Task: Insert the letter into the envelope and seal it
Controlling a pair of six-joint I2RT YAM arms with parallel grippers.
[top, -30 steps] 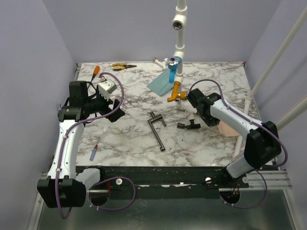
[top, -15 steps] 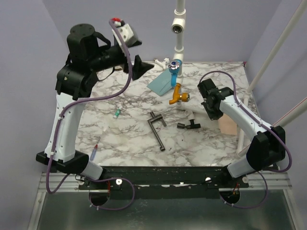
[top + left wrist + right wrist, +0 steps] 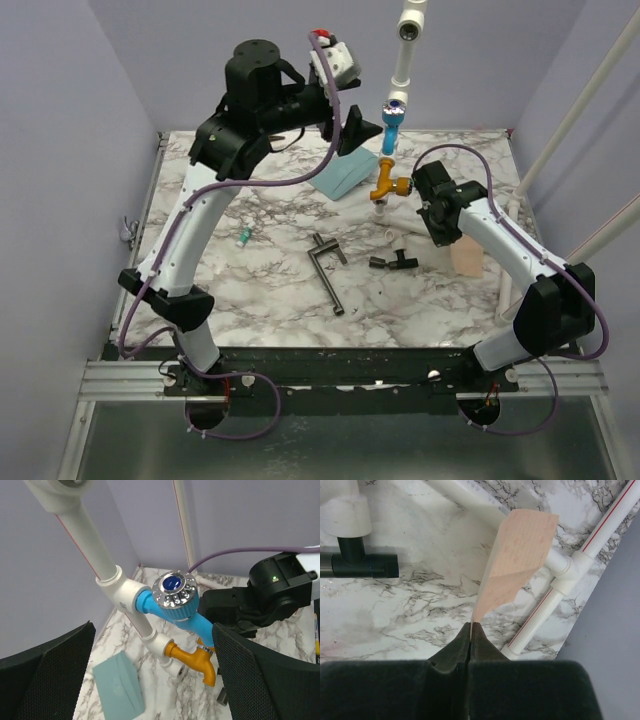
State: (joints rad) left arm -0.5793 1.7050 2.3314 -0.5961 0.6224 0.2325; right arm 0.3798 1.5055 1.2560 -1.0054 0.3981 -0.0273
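Observation:
The teal envelope (image 3: 345,176) lies flat at the back middle of the marble table; it also shows in the left wrist view (image 3: 117,690). My left gripper (image 3: 357,128) hangs high above it, open and empty, with its black mesh fingers (image 3: 55,670) spread wide. The tan letter (image 3: 520,550) is pinched by one corner in my right gripper (image 3: 471,625), which is shut on it. It hangs low by the table's right edge (image 3: 467,258), below the right gripper (image 3: 453,243).
A white pipe fixture with a blue valve (image 3: 175,592) and an orange tap (image 3: 385,186) stands just right of the envelope. A black L-shaped bar (image 3: 325,265) and a black T-fitting (image 3: 392,262) lie mid-table. White pipes (image 3: 547,607) run beside the letter.
My left arm has risen from the table's left side and swung to the back middle, above the envelope. The pipe fixture now leans further right. My right gripper still holds the letter.

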